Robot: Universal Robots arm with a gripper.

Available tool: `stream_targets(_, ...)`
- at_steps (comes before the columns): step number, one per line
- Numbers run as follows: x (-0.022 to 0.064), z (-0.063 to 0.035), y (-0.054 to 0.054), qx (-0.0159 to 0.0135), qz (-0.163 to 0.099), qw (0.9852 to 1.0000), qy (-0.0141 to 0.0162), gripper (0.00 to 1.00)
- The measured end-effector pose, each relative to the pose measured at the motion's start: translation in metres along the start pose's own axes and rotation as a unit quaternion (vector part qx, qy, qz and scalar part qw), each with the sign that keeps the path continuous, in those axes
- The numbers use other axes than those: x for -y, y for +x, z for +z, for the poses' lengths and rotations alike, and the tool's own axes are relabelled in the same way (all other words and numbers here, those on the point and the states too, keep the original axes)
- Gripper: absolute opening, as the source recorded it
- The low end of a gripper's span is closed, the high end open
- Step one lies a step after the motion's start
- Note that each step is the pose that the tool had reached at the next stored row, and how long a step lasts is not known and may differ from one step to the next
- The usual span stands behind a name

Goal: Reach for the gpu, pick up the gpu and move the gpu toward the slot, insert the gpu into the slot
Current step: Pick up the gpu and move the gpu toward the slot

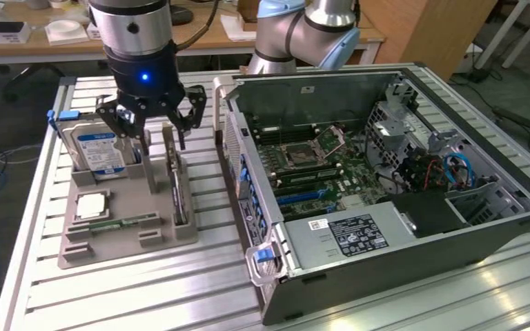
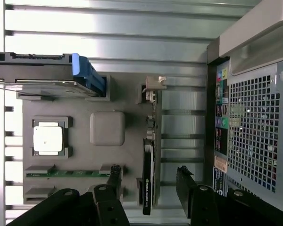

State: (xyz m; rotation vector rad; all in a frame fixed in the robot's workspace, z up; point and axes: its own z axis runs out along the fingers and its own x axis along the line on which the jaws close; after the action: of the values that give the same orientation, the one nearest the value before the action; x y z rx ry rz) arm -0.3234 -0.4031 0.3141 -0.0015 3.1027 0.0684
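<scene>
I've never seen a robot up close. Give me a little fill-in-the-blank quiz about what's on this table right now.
1. The gripper hangs over the gpu with its jaws ____.
2. The gpu stands on its ____ in the gray tray, beside the computer case.
3. The memory stick lying in the tray is ____ in colour.

Missing words: open; edge; green.

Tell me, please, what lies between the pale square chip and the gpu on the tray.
Between chip and gpu: a raised square grey block, in the wrist view.
</scene>
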Motion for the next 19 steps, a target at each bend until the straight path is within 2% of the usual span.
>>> stream_targets(14,0.0012,0.0254,0.001,0.0000,0.000,1.0000,0.0000,0.59)
stream_targets(19,0.0065,0.0341,0.002,0.0000,0.000,1.0000,0.0001,0.59)
